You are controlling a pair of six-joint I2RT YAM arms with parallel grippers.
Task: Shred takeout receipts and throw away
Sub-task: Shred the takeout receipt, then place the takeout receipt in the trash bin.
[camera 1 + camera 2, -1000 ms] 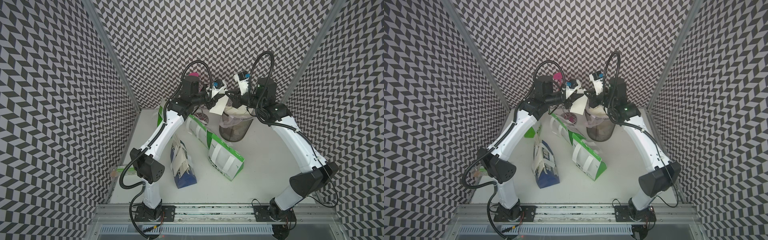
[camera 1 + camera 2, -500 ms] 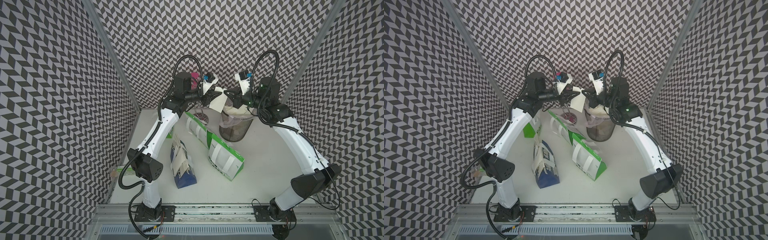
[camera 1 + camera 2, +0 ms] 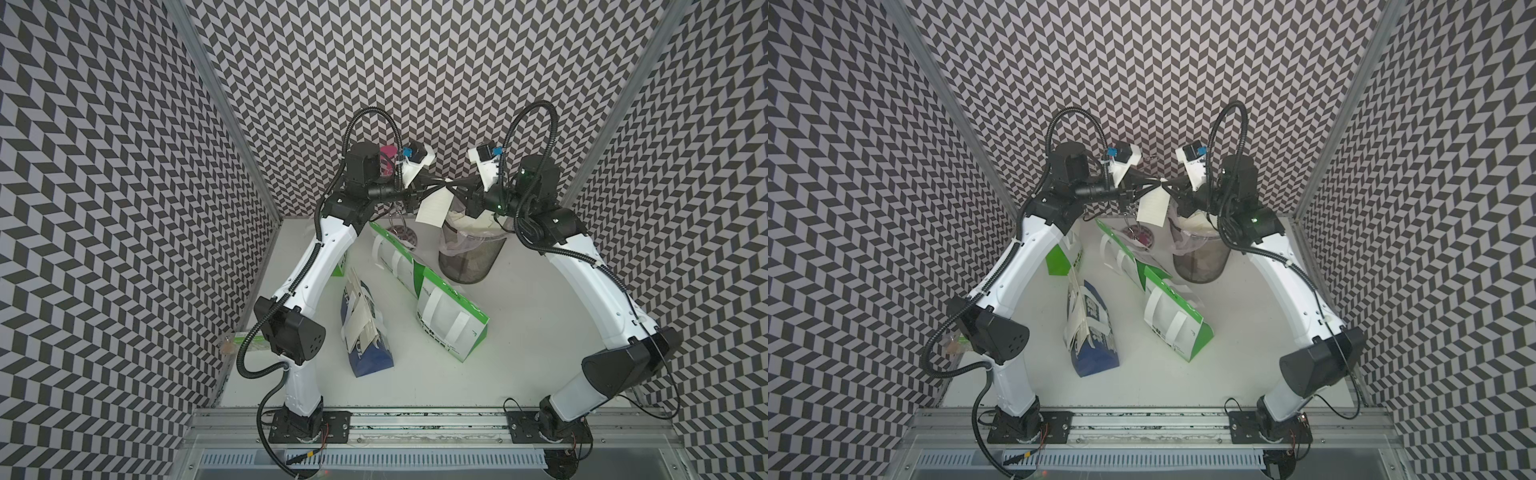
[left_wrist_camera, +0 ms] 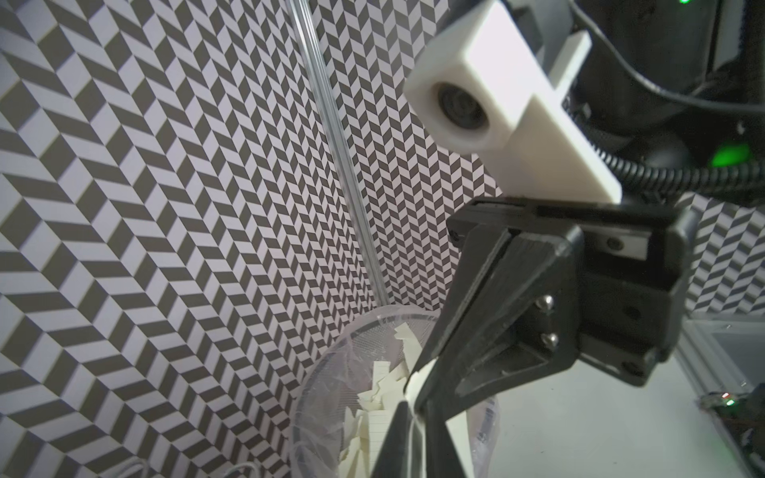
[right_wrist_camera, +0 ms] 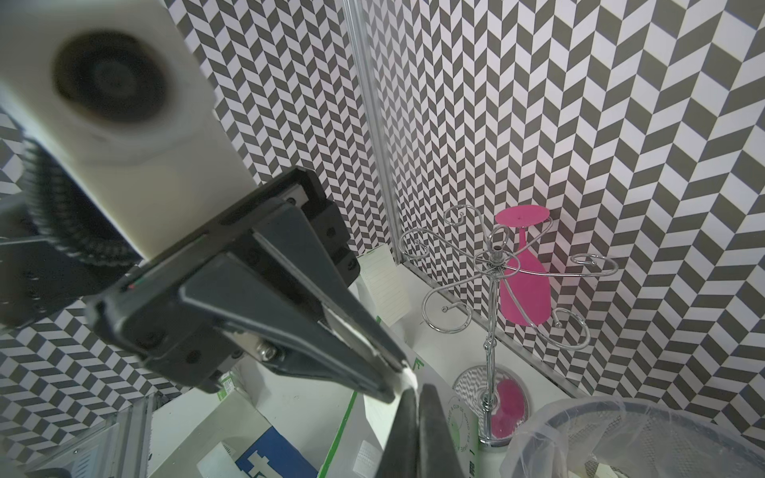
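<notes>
The left gripper [image 3: 444, 184] and the right gripper [image 3: 457, 183] meet tip to tip high over the far end of the table. Each is clamped shut on the top edge of one takeout receipt [image 3: 434, 207]. The two pinches sit almost touching, which looks deliberate. With the holds so close, drawing the arms apart should start a tear right between them rather than merely pulling the sheet taut. The slip hangs free below, a lined cream sheet that appears whole, not yet split. It dangles above the left rim of the wire bin [image 3: 469, 259], presumably so that pieces drop straight in. The left wrist view shows torn pieces [image 4: 378, 397] lying inside the bin's plastic liner. Nearer, the green-and-white bags [image 3: 451, 320] and the blue bag [image 3: 368, 353] lie tipped on the table, well apart from the grippers.
</notes>
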